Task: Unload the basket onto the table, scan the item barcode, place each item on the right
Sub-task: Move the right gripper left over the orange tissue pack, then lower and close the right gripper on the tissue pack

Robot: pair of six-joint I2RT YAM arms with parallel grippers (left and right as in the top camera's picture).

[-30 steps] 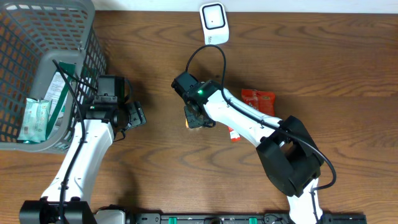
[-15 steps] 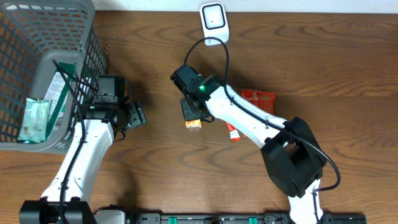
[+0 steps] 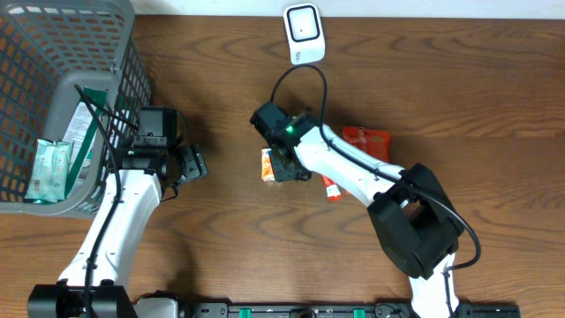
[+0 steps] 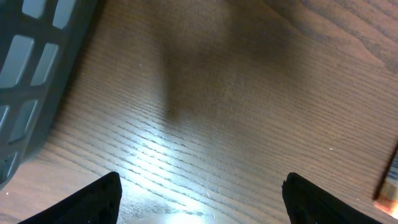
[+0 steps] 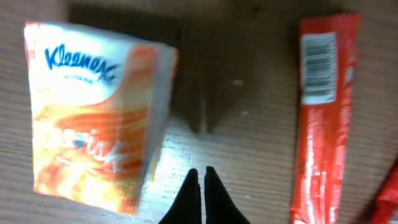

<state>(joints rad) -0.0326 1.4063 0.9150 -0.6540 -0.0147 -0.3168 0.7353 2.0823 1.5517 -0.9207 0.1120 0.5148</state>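
1. The white scanner point(image 3: 302, 32) stands at the far edge of the wooden table point(image 3: 459, 88), and everything else lies nearer the robot than it does.
2. The tissue pack point(image 3: 267, 164) lies flat on the table, well short of the scanner and slightly to its left. In the right wrist view the tissue pack point(image 5: 93, 118) shows its white and orange printed face with the brand name turned up.
3. The right gripper point(image 3: 284, 163) hangs on the scanner side of nothing but bare wood, just beside the pack's right edge. Seen from the wrist, the right gripper point(image 5: 200, 177) has its two fingers pressed together with nothing between them, so the pack is not held.
4. A red stick packet point(image 5: 323, 118) lies further to the scanner's right than the pack, with a printed barcode point(image 5: 318, 68) facing up near one end. From overhead the same red stick packet point(image 3: 330, 188) is partly covered by the arm.
5. A red pouch point(image 3: 365, 141) lies right of the scanner and closer to it than the stick packet.
6. The left gripper point(image 3: 190, 165) sits well to the scanner's left. Its fingers are spread wide over bare table in the wrist view point(image 4: 202, 199) and hold nothing.
7. The grey basket point(image 3: 132, 79) stands far to the scanner's left, beyond the left gripper, with green packets point(image 3: 51, 168) inside.
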